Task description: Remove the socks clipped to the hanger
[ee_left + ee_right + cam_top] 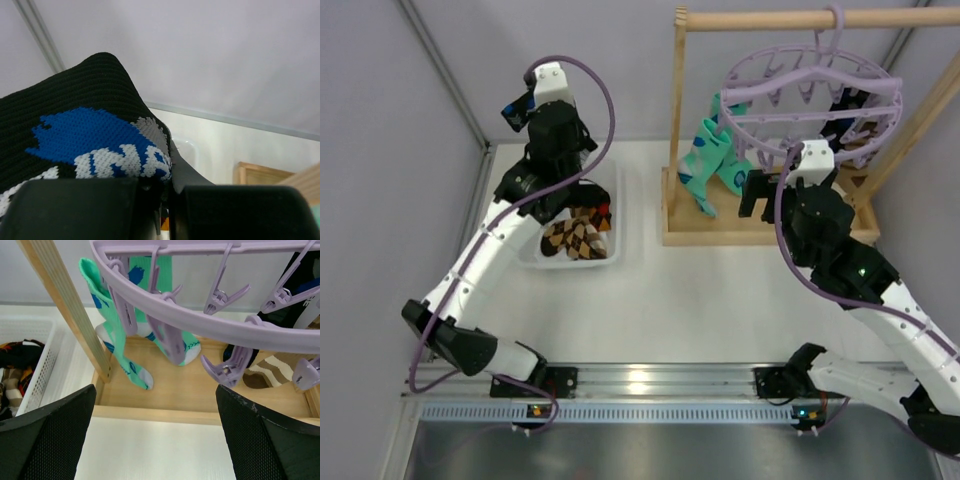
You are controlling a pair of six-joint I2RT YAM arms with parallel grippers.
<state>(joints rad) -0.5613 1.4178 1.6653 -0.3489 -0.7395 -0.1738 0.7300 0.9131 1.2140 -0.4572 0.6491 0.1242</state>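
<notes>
The lavender hanger (810, 75) hangs from the wooden rail, its ring (200, 315) and clips spanning the top of the right wrist view. Two teal socks (710, 165) (122, 355) are clipped at its left side. A black sock (300, 285) and a brown striped sock (272, 370) hang at its right. My right gripper (753, 195) (157, 440) stands open just below and in front of the ring, with nothing between its fingers. Over the basket, my left gripper (525, 112) is shut on a black sock with blue-white marks (85, 130).
A white basket (620, 215) (30, 340) at the left holds brown-orange argyle socks (578, 235). The wooden frame has an upright post (65, 305) and a base tray (760, 235) under the hanger. Grey walls close in the back and left.
</notes>
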